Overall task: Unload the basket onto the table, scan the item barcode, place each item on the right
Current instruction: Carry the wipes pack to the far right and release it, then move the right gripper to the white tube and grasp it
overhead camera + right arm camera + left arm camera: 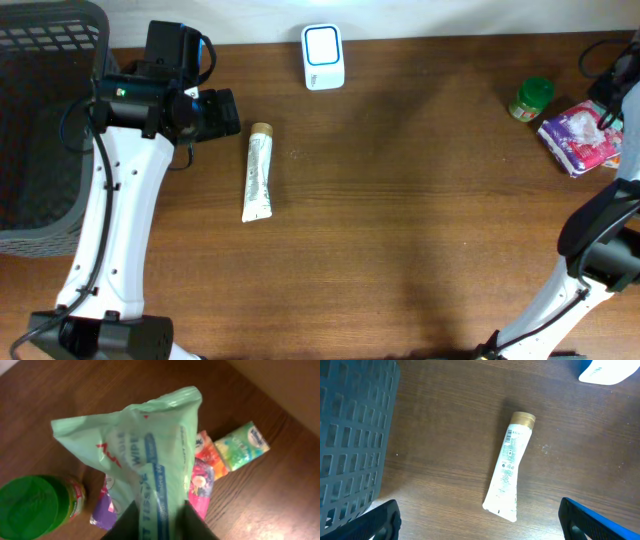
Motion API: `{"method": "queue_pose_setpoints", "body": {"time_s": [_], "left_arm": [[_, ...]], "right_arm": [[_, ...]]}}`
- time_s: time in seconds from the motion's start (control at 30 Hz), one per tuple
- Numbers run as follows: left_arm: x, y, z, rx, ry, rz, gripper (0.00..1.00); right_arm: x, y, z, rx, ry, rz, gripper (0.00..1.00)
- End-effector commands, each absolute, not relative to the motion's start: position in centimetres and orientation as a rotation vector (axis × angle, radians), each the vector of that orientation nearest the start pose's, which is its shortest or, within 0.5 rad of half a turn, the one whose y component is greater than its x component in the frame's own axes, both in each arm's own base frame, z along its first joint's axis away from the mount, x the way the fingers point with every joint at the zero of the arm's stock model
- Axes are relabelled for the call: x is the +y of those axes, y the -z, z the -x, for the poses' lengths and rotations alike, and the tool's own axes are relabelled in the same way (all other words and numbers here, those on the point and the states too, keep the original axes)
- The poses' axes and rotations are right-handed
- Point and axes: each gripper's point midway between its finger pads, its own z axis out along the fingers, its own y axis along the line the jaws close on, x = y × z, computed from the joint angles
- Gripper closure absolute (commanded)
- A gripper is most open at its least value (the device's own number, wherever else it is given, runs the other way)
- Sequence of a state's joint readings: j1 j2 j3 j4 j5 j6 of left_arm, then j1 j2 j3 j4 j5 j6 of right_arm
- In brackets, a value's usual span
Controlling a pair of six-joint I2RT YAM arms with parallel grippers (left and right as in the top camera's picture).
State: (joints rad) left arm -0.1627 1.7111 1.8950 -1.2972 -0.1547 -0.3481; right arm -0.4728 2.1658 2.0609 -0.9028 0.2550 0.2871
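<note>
Overhead: scanner [323, 56] at the surface's far edge, tube [258, 172] lying flat left of centre, beside the basket [40, 120]. Left claw [479, 512] wide open over the tube, not touching. Right claw [160, 522] at the far right corner pinches a green wipes pack [145, 445] above a jar [35, 507] and tissue packs [245, 445].

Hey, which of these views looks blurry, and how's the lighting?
Overhead: sharp, evenly lit, faint shadows on the table. Left wrist: tube crisp, fingers blurred. Right wrist: wipes packet soft, too close to the lens; dim.
</note>
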Motion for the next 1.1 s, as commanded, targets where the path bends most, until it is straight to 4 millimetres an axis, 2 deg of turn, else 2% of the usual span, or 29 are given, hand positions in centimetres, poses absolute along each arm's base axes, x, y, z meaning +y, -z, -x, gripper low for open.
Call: {"method": "queue_pose_setpoints", "body": {"time_s": [0.0, 0.07, 0.1, 0.23, 0.3, 0.33, 0.43, 0.57, 0.73, 0.97, 1.0, 1.07], "left_arm": [[-3.8, -26.0, -39.4, 2.644, -0.053, 0.284, 0.01], [-3.8, -26.0, -39.4, 2.644, -0.053, 0.284, 0.01], [-3.8, -26.0, -39.4, 2.645, -0.052, 0.284, 0.01], [-3.8, -26.0, -39.4, 2.644, -0.053, 0.284, 0.01], [-3.8, -26.0, -39.4, 2.644, -0.053, 0.284, 0.01], [-3.8, -26.0, -39.4, 2.644, -0.053, 0.284, 0.01], [-3.8, -26.0, -39.4, 2.644, -0.053, 0.284, 0.01], [-3.8, -26.0, -39.4, 2.644, -0.052, 0.284, 0.01], [-3.8, -26.0, -39.4, 2.644, -0.053, 0.284, 0.01], [-3.8, -26.0, -39.4, 2.645, -0.052, 0.284, 0.01], [-3.8, -26.0, -39.4, 2.644, -0.052, 0.284, 0.01], [-3.8, -26.0, -39.4, 2.644, -0.053, 0.284, 0.01]], "right_arm": [[-27.6, -15.3, -48.0, 2.367, 0.315, -1.021, 0.32], [-26.4, -14.8, -48.8, 2.386, 0.245, -0.993, 0.14], [-25.3, -14.4, -49.4, 2.403, 0.177, -0.970, 0.10], [-21.6, -13.2, -50.7, 2.465, -0.029, -0.900, 0.05], [-19.0, -12.9, -51.1, 2.510, -0.150, -0.819, 0.03], [-16.1, -13.1, -51.7, 2.543, -0.289, -0.676, 0.03], [-10.1, -14.1, -52.3, 2.561, -0.567, -0.418, 0.02], [-3.3, -14.9, -52.2, 2.571, -0.793, -0.267, 0.02], [3.7, -14.5, -51.1, 2.657, -0.863, -0.125, 0.01], [17.9, -14.3, -49.4, 2.673, -0.900, 0.265, 0.02], [19.1, -14.2, -49.2, 2.676, -0.909, 0.279, 0.03], [22.6, -13.6, -48.3, 2.725, -0.947, 0.205, 0.05]]}}
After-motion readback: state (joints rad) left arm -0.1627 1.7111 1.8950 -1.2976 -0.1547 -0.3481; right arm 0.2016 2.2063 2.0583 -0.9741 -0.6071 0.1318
